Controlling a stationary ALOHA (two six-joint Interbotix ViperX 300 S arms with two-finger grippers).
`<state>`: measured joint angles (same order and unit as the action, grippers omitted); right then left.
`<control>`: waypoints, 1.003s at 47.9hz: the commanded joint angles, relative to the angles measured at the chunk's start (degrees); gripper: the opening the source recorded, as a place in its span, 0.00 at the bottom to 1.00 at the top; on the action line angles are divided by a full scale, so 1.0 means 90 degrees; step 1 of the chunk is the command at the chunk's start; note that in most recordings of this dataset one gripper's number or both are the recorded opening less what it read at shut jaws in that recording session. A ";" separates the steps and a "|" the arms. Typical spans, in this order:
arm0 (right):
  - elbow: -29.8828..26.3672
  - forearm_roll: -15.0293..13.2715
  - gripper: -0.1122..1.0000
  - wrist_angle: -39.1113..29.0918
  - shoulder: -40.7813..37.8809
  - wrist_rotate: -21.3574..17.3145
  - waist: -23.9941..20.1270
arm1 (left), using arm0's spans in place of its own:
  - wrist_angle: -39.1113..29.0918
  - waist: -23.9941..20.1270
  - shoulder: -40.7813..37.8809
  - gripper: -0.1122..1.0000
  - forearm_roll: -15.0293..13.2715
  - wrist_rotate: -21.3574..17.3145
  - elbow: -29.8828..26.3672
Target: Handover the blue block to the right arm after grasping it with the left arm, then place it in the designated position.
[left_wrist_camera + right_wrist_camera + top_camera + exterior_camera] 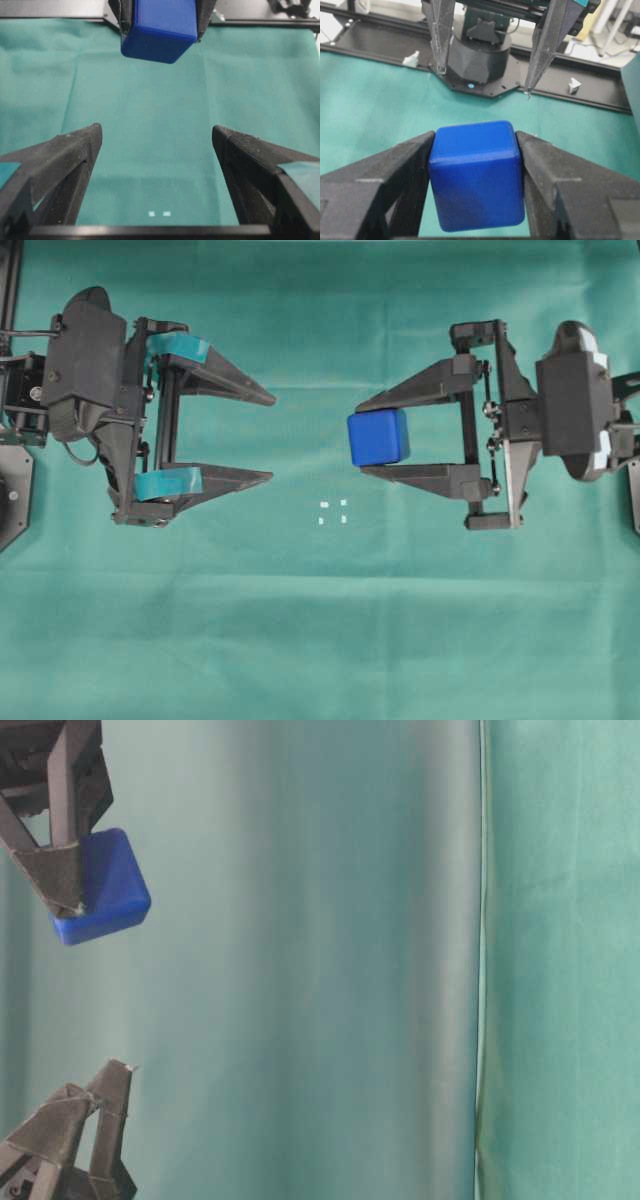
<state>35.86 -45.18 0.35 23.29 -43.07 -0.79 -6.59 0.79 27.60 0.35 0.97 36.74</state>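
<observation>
The blue block [378,437] is clamped between the plain black fingers of my right gripper [366,436], held off the cloth; in the right wrist view the blue block [476,175] fills the gap between both fingers. My left gripper [270,437], with teal bands on its fingers, stands wide open and holds nothing, well left of the block. From the left wrist the block [159,29] hangs ahead at the top of the view. The designated position [332,511], small white marks on the green cloth, lies between the two grippers, slightly toward the front.
Green cloth [320,640] covers the table. The left arm's black base [475,55] and the black frame rail [600,95] run along the cloth's far edge in the right wrist view. A cloth seam [481,960] shows in the table-level view.
</observation>
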 commanded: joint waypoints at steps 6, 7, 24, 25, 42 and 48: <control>-0.0078 0.0039 0.57 -0.0010 0.0107 -0.0029 -0.0029 | 0.0068 -0.0010 0.0029 0.99 0.0000 0.0000 -0.0127; -0.0078 0.0059 0.57 -0.0020 0.0107 -0.0039 -0.0039 | 0.0068 -0.0010 0.0020 0.99 0.0000 0.0000 -0.0127; -0.0088 0.0527 0.57 -0.1182 0.0068 -0.0020 -0.0361 | 0.0068 -0.0010 0.0029 0.99 0.0000 0.0000 -0.0127; -0.0088 0.0557 0.57 -0.1270 0.0059 -0.0020 -0.0381 | 0.0059 -0.0010 0.0029 0.99 0.0000 0.0000 -0.0127; -0.0059 0.1035 0.57 -0.2090 0.0020 -0.0010 -0.0654 | 0.0068 -0.0010 0.0029 0.99 0.0000 0.0000 -0.0127; -0.0059 0.1074 0.57 -0.2109 0.0000 0.0000 -0.0674 | 0.0068 -0.0010 0.0020 0.99 0.0000 0.0000 -0.0127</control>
<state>36.04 -35.77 -18.54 23.03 -43.15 -6.50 -6.59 0.79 27.60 0.35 0.97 36.65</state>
